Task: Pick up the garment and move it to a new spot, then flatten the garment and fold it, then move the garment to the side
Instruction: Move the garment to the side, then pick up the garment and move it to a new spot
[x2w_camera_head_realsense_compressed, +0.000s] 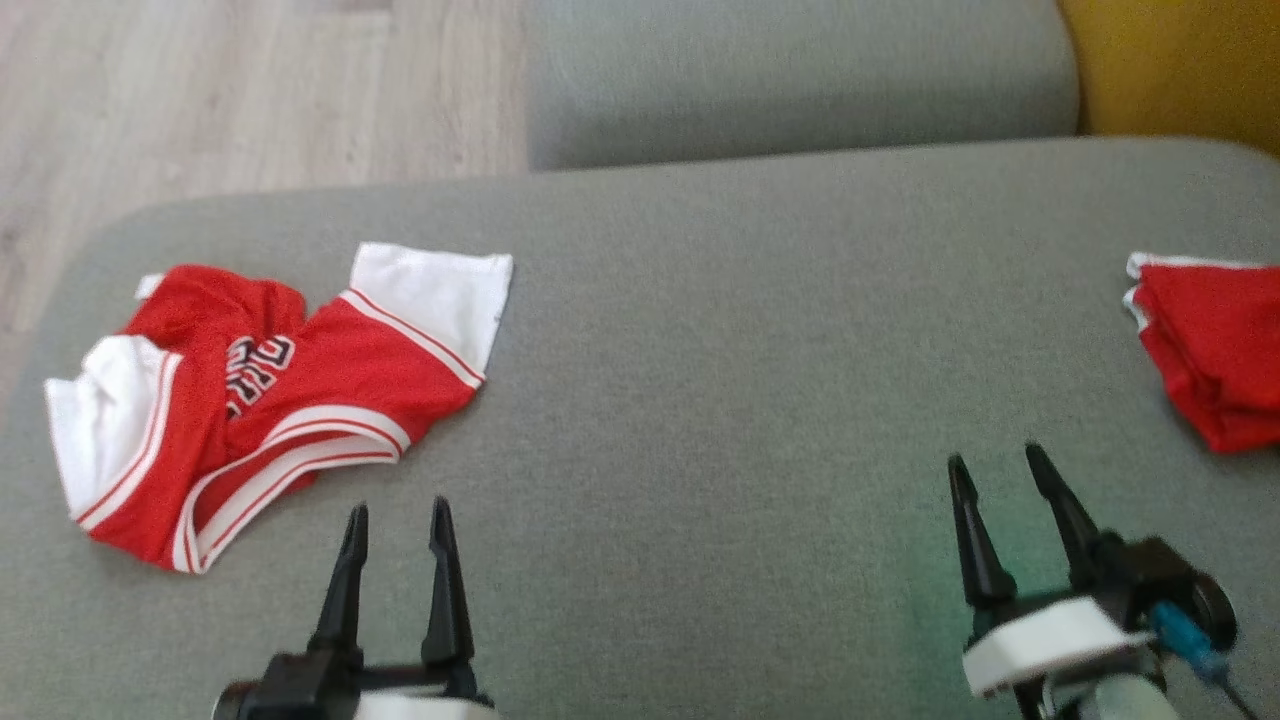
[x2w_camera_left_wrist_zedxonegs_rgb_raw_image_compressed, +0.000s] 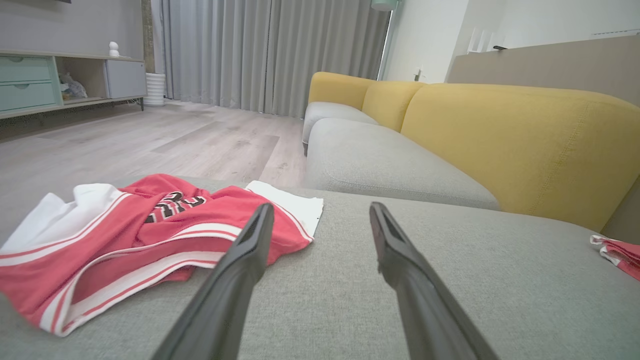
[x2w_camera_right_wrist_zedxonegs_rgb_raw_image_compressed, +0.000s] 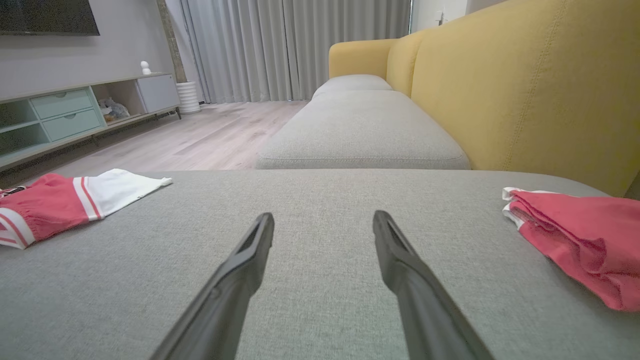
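Red and white, the crumpled garment (x2w_camera_head_realsense_compressed: 270, 400) lies on the grey sofa cushion (x2w_camera_head_realsense_compressed: 720, 330), just ahead and left of the left gripper (x2w_camera_head_realsense_compressed: 398, 507), not touching it. This gripper and the right gripper (x2w_camera_head_realsense_compressed: 997, 456) both stand spread, holding nothing. A folded red cloth (x2w_camera_head_realsense_compressed: 1215, 350) lies far right, near the yellow backrest (x2w_camera_head_realsense_compressed: 1170, 60). A pale wooden floor (x2w_camera_head_realsense_compressed: 250, 90) is beyond.

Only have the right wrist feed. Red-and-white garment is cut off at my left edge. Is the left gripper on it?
Observer: No. The left gripper is open, its tips just short of the garment, with nothing between the fingers.
Operator: Is the garment lying flat?
Observer: No, it's crumpled. The white part at its far left end is bunched up, and the black lettering is creased mid-body.
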